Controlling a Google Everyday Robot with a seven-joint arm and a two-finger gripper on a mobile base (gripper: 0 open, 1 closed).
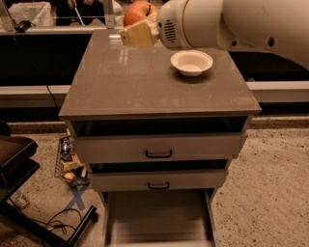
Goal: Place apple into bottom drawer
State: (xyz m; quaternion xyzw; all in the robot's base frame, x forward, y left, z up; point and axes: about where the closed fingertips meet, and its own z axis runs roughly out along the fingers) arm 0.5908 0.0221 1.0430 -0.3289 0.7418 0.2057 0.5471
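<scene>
Robot test lab: drawer cabinet on speckled floor, loose cables, black cart; gripper clasps apple over the cabinet's rear edge.

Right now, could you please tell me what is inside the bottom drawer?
Nothing on the visible floor of the bottom drawer; its rear is hidden under the drawer above. The gripper holds the apple over the back of the cabinet top.
</scene>
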